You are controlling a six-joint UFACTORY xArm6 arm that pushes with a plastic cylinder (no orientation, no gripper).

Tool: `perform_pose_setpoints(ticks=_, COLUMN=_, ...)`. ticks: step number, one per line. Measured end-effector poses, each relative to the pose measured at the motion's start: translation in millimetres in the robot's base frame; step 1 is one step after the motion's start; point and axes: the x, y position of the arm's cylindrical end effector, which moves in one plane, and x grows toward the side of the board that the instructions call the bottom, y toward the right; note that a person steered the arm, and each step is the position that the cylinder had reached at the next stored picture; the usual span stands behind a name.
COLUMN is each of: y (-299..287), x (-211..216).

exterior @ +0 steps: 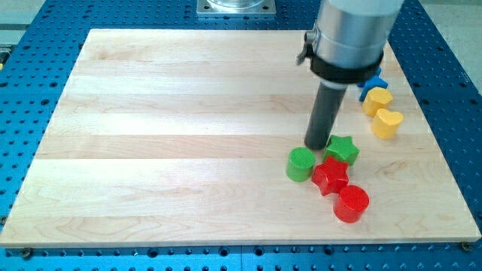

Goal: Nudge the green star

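The green star (343, 149) lies on the wooden board at the view's lower right. My tip (316, 146) stands just to the star's left, very close to or touching it, and just above the green cylinder (300, 164). A red star (330, 176) touches the green star from below. A red cylinder (351, 203) lies below the red star.
A yellow heart block and a yellow hexagon block lie near the board's right edge. A blue block (373, 83) shows partly behind the arm's housing. The wooden board (173, 135) sits on a blue perforated table.
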Motion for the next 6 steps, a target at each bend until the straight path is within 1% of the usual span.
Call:
perform_pose_setpoints(ticks=1, y=49.0, x=-3.0)
perform_pose_setpoints(ticks=2, y=72.7, x=9.0)
perform_pose_setpoints(ticks=4, y=54.2, x=39.0)
perform_pose_setpoints(ticks=5, y=68.0, x=44.8)
perform_pose_setpoints(ticks=6, y=141.5, x=126.0)
